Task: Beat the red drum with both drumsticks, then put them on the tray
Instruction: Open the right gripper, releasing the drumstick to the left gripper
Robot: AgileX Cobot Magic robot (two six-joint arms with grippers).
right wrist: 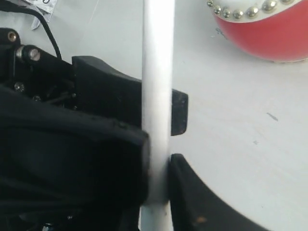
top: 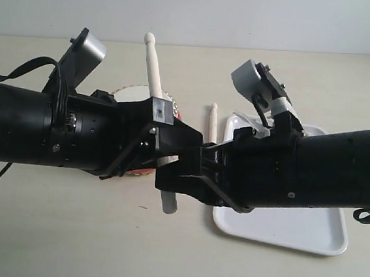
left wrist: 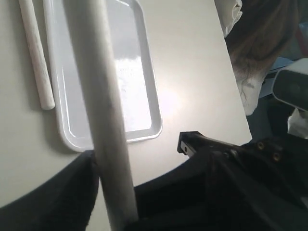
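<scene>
Two black arms meet nose to nose over a pale cream table (top: 64,232), matte with a few tiny dark flecks, and a plain off-white wall (top: 197,9) runs behind it. The left gripper (top: 165,127) is part open around the raised drumstick (top: 154,67), whose beaded tip points to about 12 o'clock. The right gripper (top: 182,177) has its fingers pressed against both sides of a shaft, apparently the same stick's lower end. The red drum (top: 133,94) sits mostly hidden behind the left arm, at 10 o'clock from the grippers. The white tray (top: 294,231) lies at 4 o'clock under the right arm. The other drumstick (top: 212,125) shows just beside the tray's drum-side edge. Whether it rests on the table I cannot tell.
</scene>
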